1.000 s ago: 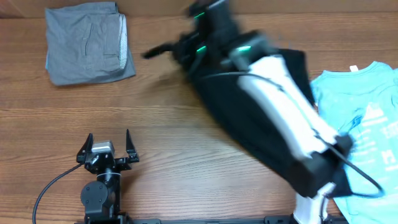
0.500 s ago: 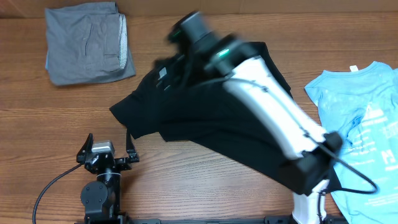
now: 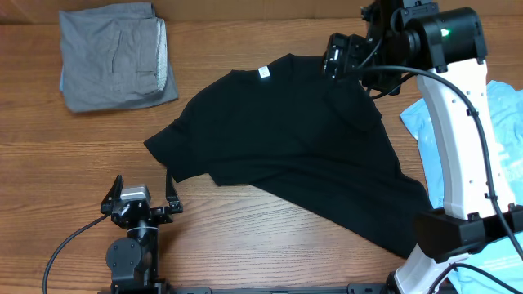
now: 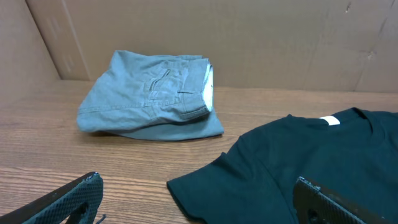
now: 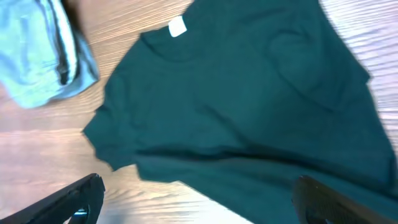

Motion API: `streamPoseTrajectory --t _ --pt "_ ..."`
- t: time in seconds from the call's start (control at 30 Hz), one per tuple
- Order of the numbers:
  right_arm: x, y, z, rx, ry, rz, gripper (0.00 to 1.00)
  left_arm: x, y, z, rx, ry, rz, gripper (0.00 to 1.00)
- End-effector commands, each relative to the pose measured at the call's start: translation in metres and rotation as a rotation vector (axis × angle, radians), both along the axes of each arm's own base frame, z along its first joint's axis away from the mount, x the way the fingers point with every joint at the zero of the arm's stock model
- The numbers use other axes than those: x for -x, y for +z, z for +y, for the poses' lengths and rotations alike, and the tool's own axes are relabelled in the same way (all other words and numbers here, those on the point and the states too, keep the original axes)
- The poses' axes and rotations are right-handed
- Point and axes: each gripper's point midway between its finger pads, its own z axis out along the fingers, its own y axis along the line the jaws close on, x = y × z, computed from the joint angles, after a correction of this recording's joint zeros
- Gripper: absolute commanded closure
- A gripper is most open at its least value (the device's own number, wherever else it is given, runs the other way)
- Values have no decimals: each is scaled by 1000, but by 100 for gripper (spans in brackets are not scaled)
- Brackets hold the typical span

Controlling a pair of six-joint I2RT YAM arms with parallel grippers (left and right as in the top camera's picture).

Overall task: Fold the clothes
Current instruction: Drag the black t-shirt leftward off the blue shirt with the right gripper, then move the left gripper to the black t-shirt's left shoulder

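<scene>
The black T-shirt (image 3: pixel 286 155) is down flat in the middle of the table (image 3: pixel 245 237), collar to the far side and its white neck label (image 3: pixel 264 73) facing up. The hem runs off to the near right, by the right arm's base. The right gripper (image 3: pixel 339 55) hangs over the far right shoulder of the shirt. In its wrist view (image 5: pixel 198 182) the fingers stand wide apart with nothing between them, only cloth below. The left gripper (image 3: pixel 143 189) waits at the near left with its jaws spread too, just short of the sleeve.

I'd call this the end of the laying-out, with no fold made yet. The near edge by the left sleeve looks rumpled (possibly tucked under, hard to tell). The next move probably calls for smoothing that, then pinching a sleeve or side edge and carrying it across the body.

A second ago the right arm was a blur sweeping over the middle of the table, with the shirt bunched dark beneath it. Half a second ago the sleeve was already out to the left. Now the arm has drawn back to the far right and the whole shirt shows. The grey garment (image 3: pixel 114 55) at the far left, the light-blue T-shirt (image 3: pixel 508 114) at the right and the left arm haven't budged.
</scene>
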Motion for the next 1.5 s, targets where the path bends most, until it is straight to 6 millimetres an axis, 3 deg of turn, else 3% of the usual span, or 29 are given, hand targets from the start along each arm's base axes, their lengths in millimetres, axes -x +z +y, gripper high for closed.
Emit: streamPoseTrajectory --t 0.0,0.23,0.43,0.57,0.7,0.8,0.87,1.0,1.23,1.3,1.47 --pt "-4 -13 -14 69 -43 18 0 0 1 0 -20 -2 -6 0" --pt "-8 -27 -15 88 -45 55 0 0 1 0 -20 -1 -6 0" --pt "-11 -38 -33 164 -85 76 0 2 3 11 -73 60 -8 0" --pt "-12 -38 -34 163 -89 75 0 0 1 -4 -32 -25 -4 0" --pt "-13 -38 -36 174 -86 71 0 -1 7 -34 258 -182 -36 0" --pt "-17 -37 -49 208 -119 57 0 1 12 -50 450 -265 -38 0" --pt "-22 -36 -63 205 -157 50 0 4 14 -64 469 -345 -26 0" --pt "-27 -36 -112 161 -322 77 0 19 53 -95 484 -565 -106 0" --pt "-13 -39 -179 99 -487 143 0 29 133 -104 416 -638 -174 0" --pt "-9 -40 -194 96 -525 156 0 21 150 -113 385 -692 -112 0" --pt "-2 -41 -210 80 -566 173 0 -14 181 -139 383 -864 148 0"
